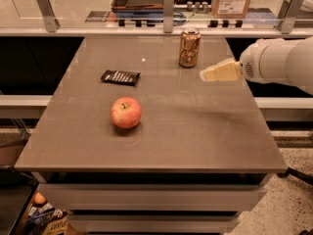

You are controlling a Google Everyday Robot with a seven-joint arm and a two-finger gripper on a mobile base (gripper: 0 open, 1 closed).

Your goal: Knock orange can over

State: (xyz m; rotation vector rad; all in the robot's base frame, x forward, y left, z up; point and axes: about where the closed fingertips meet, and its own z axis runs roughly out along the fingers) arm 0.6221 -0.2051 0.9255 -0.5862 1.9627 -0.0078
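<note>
The orange can stands upright near the far edge of the grey table, tan-orange with pale graphics and a silver top. My gripper comes in from the right on a white arm, its cream-coloured fingers pointing left. It hovers just to the right of the can and a little nearer to me, apart from it.
A red-yellow apple sits left of the table's middle. A flat black snack wrapper lies behind it to the left. A glass rail with metal posts runs along the far edge. Boxes and trays stand beyond it.
</note>
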